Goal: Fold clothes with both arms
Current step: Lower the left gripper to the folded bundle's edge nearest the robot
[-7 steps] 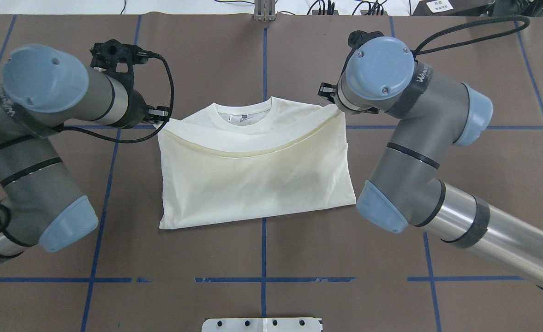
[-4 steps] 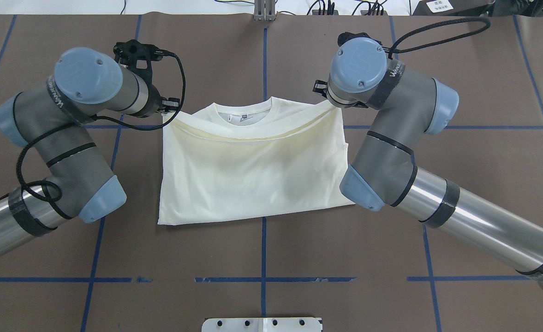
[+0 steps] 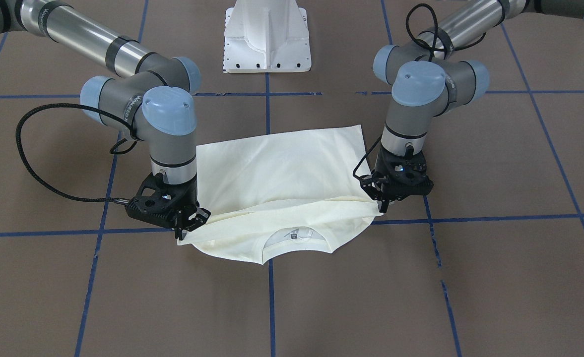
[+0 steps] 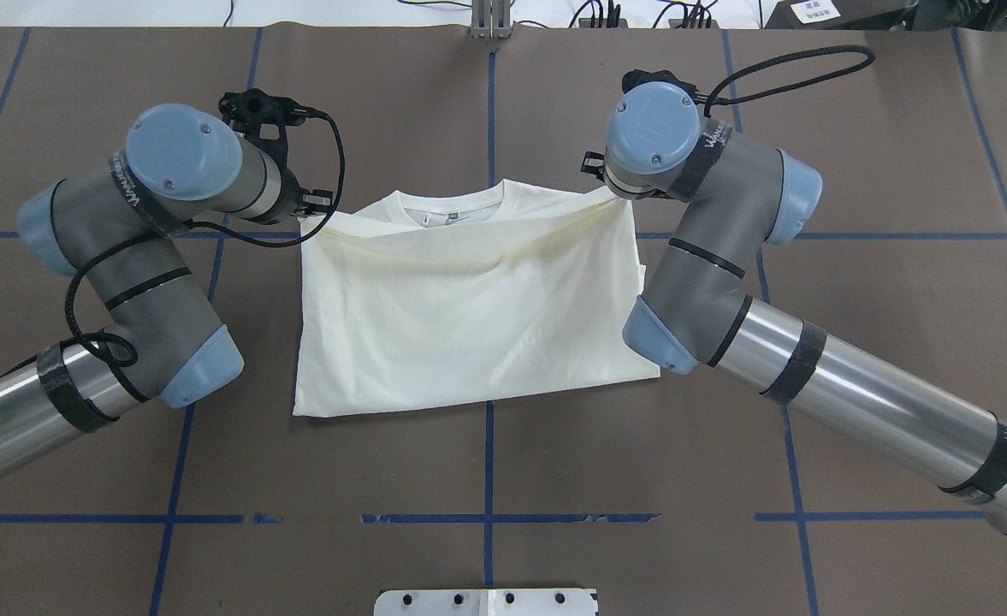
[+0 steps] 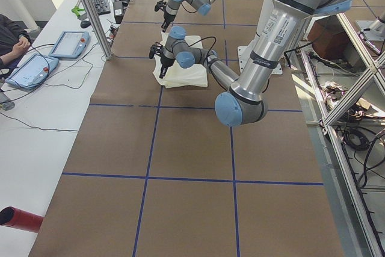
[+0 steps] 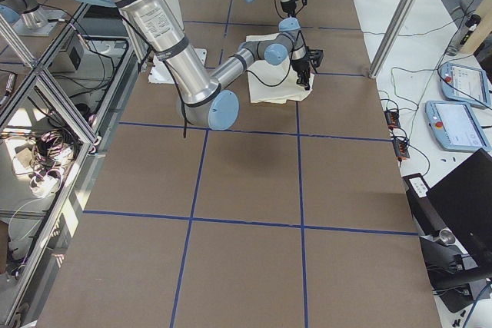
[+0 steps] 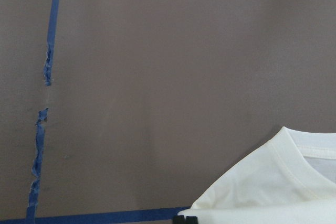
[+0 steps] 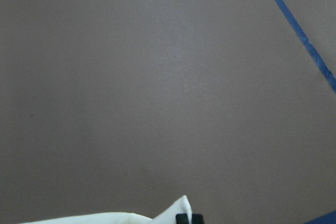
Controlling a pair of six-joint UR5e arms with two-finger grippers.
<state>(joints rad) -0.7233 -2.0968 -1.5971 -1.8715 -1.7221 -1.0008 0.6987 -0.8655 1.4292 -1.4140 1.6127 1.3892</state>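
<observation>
Left gripper (image 3: 382,204) and right gripper (image 3: 186,229) both point down at a slant, wrists tilted, forearms angling in from either side. Each looks pinched closed on a shirt (image 3: 282,168) corner, though fingertips are partly hidden.

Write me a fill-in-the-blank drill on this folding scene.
The left gripper and right gripper each pinch a ___ of the shirt. The folded-over layer leaves the ___ uncovered. Tape lines on the table are ___.
Missing: corner; collar; blue.
</observation>
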